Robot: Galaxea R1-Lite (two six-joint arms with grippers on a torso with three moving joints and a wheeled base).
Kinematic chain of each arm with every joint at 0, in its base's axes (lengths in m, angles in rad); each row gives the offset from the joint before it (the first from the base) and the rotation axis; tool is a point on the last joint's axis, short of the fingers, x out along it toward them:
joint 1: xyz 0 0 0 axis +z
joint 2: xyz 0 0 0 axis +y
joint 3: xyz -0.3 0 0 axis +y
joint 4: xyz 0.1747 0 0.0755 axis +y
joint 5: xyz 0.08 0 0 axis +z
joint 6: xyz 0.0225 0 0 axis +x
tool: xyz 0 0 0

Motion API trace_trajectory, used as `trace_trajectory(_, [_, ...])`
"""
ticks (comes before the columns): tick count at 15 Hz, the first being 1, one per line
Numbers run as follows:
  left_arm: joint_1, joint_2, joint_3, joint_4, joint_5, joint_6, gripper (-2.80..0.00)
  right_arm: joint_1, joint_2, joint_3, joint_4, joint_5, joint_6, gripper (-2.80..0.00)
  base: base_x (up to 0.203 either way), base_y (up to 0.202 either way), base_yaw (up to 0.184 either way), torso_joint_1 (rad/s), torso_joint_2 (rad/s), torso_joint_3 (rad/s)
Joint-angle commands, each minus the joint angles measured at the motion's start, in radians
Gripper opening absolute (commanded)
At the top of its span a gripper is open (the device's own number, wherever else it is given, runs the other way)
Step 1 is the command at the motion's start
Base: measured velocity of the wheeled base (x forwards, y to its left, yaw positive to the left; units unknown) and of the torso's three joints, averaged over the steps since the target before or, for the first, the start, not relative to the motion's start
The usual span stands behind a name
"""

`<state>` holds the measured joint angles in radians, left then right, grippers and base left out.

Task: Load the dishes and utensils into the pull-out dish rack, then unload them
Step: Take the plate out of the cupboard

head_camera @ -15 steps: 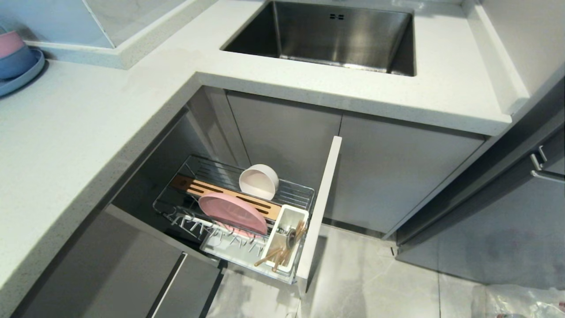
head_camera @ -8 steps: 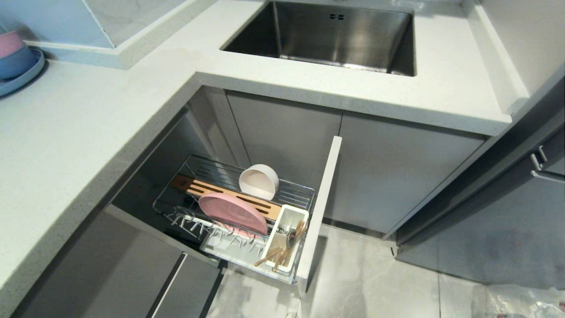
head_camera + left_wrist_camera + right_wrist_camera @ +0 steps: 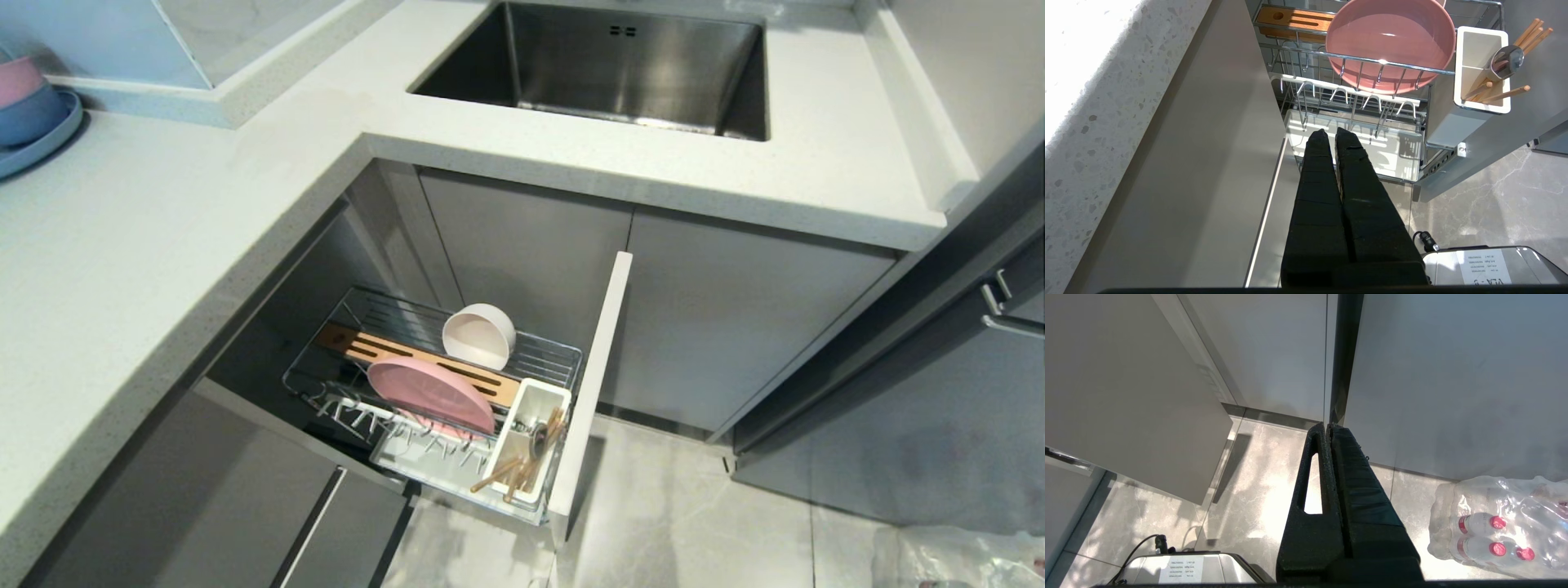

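Your left gripper [image 3: 1329, 134], closed and empty, hangs nearer the pull-out dish rack [image 3: 351, 304]; the right gripper [image 3: 1327, 428], also closed, hangs over bare floor. Ahead of your left gripper the pink plate [image 3: 1390, 45] stands on edge in the rack, then the chopsticks [image 3: 1506, 94] and spoon [image 3: 1507, 62] upright in the rack's cup.

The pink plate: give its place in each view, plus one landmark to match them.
Head view: pink plate stands in the dish rack, lower centre, before the wood strip.
Left wrist view: pink plate at the top, behind the chrome rail.
Right wrist view: not in it.
Shared landmark: white utensil cup beside the plate.
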<state>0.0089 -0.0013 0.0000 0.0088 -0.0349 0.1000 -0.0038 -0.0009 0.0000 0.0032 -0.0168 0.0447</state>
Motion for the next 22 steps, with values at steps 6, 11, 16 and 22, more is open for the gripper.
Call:
trace_trajectory(6, [0.0, -0.003, 0.002, -0.002, -0.005, 0.013, -2.8, 0.0, 0.001, 0.002, 0.0, 0.0, 0.001, -2.8, 0.0, 0.0, 0.0, 0.0, 0.0, 0.0])
trace_trajectory(11, [-0.001, -0.002, -0.164, 0.012, -0.017, 0.061, -2.8, 0.001, 0.001, 0.002, 0.0, 0.0, 0.0, -2.8, 0.0, 0.0, 0.0, 0.0, 0.0, 0.0])
trace_trajectory(16, [0.003, 0.233, -0.564, 0.13, -0.015, 0.108, -2.8, 0.0, 0.001, 0.002, 0.0, 0.0, 0.0, -2.8, 0.0, 0.0, 0.0, 0.0, 0.0, 0.0])
trace_trajectory(22, [-0.121, 0.742, -0.933, 0.151, 0.096, 0.062, -2.8, -0.001, 0.001, 0.002, 0.0, 0.0, 0.0, -2.8, 0.0, 0.0, 0.0, 0.0, 0.0, 0.0])
